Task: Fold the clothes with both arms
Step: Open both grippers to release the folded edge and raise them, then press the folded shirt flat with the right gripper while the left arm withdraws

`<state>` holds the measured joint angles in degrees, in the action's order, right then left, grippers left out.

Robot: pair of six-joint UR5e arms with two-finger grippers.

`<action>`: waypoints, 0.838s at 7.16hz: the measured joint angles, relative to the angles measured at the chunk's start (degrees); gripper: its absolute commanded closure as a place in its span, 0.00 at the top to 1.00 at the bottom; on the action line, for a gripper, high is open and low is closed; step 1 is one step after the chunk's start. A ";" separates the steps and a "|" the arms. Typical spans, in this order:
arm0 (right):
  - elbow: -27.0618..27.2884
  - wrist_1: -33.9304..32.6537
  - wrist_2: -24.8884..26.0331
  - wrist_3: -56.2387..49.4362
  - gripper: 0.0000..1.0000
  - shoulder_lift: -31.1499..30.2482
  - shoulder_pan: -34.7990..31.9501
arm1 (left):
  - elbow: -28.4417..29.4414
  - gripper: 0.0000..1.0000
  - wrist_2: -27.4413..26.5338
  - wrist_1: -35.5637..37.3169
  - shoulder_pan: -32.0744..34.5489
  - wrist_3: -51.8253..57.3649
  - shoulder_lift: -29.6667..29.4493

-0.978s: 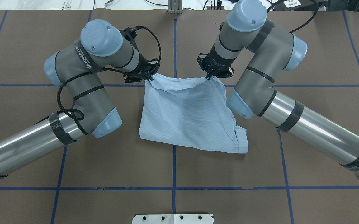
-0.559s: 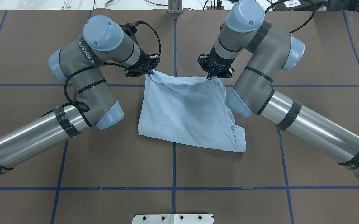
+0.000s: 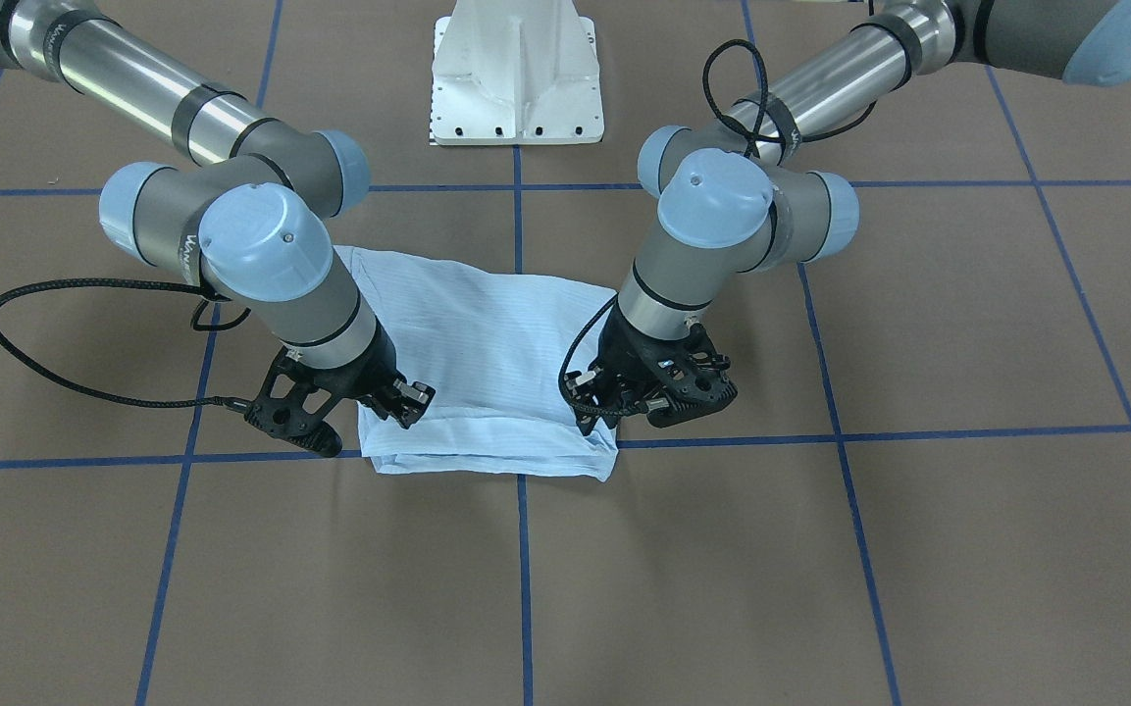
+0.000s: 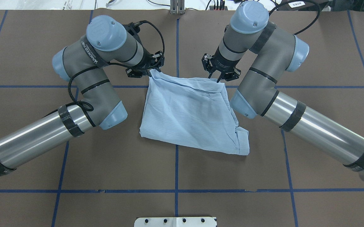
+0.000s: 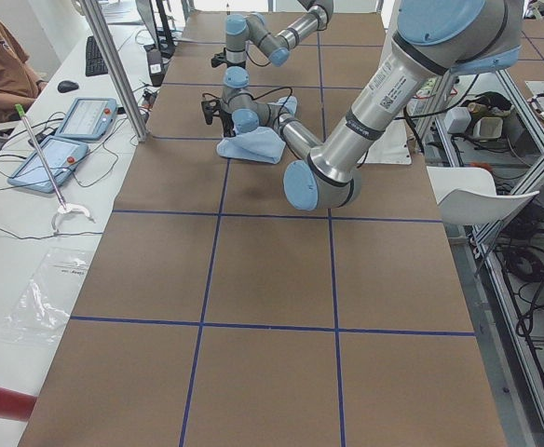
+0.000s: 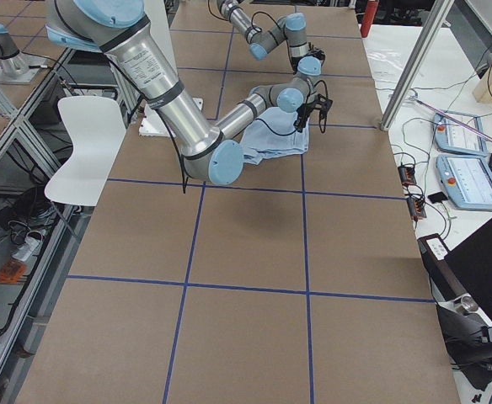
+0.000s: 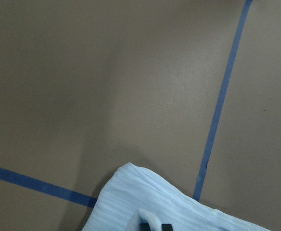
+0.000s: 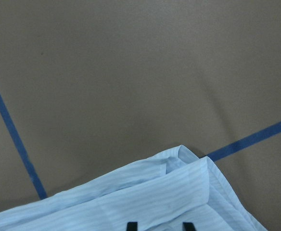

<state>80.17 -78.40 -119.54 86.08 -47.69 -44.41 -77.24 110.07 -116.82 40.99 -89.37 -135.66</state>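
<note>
The light blue shirt lies folded on the brown table, also in the front view. My left gripper is opening at the shirt's far left corner and letting it go; the left wrist view shows cloth gathered over the fingertips. My right gripper is open just above the far right corner. In the right wrist view its two fingertips stand apart over the flat cloth. In the front view the left gripper is on the right and the right gripper on the left.
Blue tape lines cross the brown table. The white pedestal base stands at the robot's edge. Tablets and cables lie on a side bench beyond the far edge. Both forearms flank the shirt.
My right gripper has opened and let go of the far right corner, which now lies flat. My left gripper is now opening to let go of its corner and has shifted slightly farther out.
</note>
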 measured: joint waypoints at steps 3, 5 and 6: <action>-0.89 3.92 -0.56 -0.50 1.00 -0.50 -0.72 | 0.10 1.00 0.53 1.04 1.71 0.58 -0.14; -0.53 8.08 0.89 -2.70 1.00 -0.67 1.53 | 0.00 1.00 2.25 4.17 4.66 5.58 0.49; -0.54 8.57 3.86 -5.83 1.00 -0.29 3.60 | -0.15 1.00 3.31 5.09 6.33 9.32 1.54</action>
<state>79.63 -69.83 -115.68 80.26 -47.98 -40.81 -77.39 113.39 -111.74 47.32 -80.06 -134.12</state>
